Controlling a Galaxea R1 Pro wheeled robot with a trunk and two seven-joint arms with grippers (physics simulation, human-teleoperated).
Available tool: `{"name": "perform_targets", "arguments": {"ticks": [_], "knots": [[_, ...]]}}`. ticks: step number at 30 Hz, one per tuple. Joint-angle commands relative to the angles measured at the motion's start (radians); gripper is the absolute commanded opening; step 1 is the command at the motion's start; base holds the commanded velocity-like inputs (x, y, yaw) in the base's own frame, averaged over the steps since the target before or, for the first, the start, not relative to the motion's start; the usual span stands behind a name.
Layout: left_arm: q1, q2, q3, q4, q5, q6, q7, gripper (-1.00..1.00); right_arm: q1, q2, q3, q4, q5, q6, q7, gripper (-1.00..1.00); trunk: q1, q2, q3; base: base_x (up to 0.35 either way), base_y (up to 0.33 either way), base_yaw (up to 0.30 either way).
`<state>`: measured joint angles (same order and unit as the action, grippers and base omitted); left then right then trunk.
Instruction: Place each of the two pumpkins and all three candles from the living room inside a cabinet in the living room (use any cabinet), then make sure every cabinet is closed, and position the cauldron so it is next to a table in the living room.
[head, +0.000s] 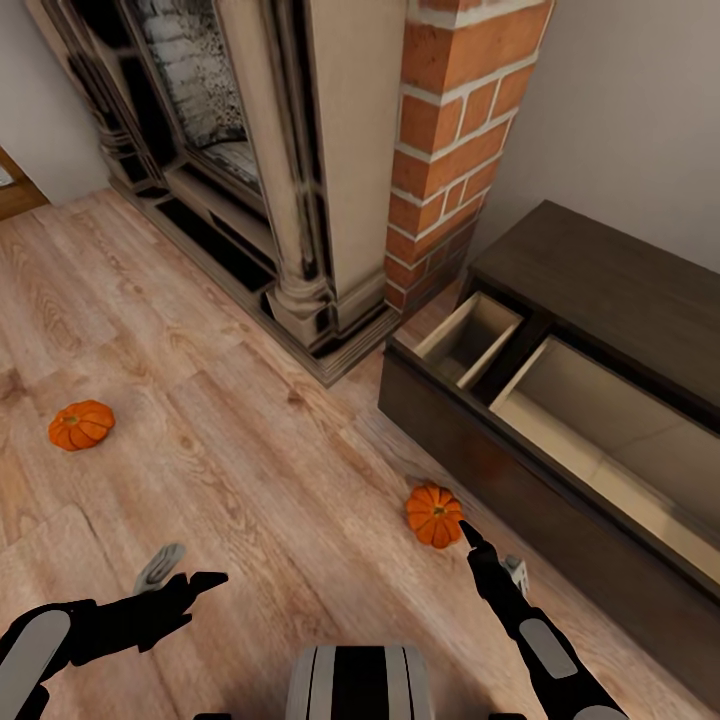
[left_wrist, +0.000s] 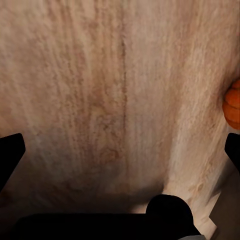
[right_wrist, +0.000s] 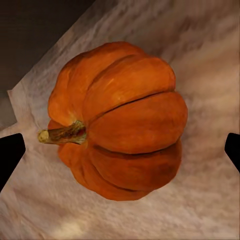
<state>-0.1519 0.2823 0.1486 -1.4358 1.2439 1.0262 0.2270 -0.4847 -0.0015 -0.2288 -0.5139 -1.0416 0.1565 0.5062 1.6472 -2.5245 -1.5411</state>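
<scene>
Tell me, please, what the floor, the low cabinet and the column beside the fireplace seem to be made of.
The floor looks like pale wood planks, matte: grain lines and plank seams show. The cabinet looks like dark brown wood with a dull finish; its open drawers are pale beige inside, perhaps unfinished board. The column looks like red brick with light mortar joints.

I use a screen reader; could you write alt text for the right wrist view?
An orange ribbed pumpkin sits upright on the pale wood floor, centred between the open right hand's dark fingertips, untouched, stem up.
</scene>
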Motion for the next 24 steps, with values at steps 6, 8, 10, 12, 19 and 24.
{"name": "perform_targets", "arguments": {"ticks": [6, 8, 10, 12, 19, 24], "knots": [[0.0, 0.0, 0.0, 0.0, 0.0, 0.0, 0.0, 1.0, 0.0, 0.0, 0.001, 0.0, 0.0, 0.0, 0.0, 1.0, 0.0, 0.0, 0.0, 0.099, 0.0, 0.0], [0.0, 0.0, 0.0, 0.0, 0.0, 0.0, 0.0, 1.0, 0.0, 0.0, 0.002, 0.0, 0.0, 0.0, 0.0, 1.0, 0.0, 0.0, 0.0, 0.018, 0.0, 0.0], [0.0, 0.0, 0.0, 0.0, -0.001, 0.0, 0.0, 1.0, 0.0, 0.0, 0.003, 0.0, 0.0, 0.0, 0.0, 1.0, 0.0, 0.0, 0.0, 0.006, 0.0, 0.0], [0.0, 0.0, 0.0, 0.0, 0.0, 0.0, 0.0, 1.0, 0.0, 0.0, 0.003, 0.0, 0.0, 0.0, 0.0, 1.0, 0.0, 0.0, 0.0, 0.002, 0.0, 0.0], [0.0, 0.0, 0.0, 0.0, 0.0, 0.0, 0.0, 1.0, 0.0, 0.0, 0.005, 0.0, 0.0, 0.0, 0.0, 1.0, 0.0, 0.0, 0.0, 0.0, 0.006, 0.0], [0.0, 0.0, 0.0, 0.0, 0.0, 0.0, -0.001, 1.0, 0.0, 0.0, 0.005, 0.0, 0.0, 0.0, -0.001, 1.0, 0.0, 0.0, 0.0, 0.0, 0.005, 0.0]]}}
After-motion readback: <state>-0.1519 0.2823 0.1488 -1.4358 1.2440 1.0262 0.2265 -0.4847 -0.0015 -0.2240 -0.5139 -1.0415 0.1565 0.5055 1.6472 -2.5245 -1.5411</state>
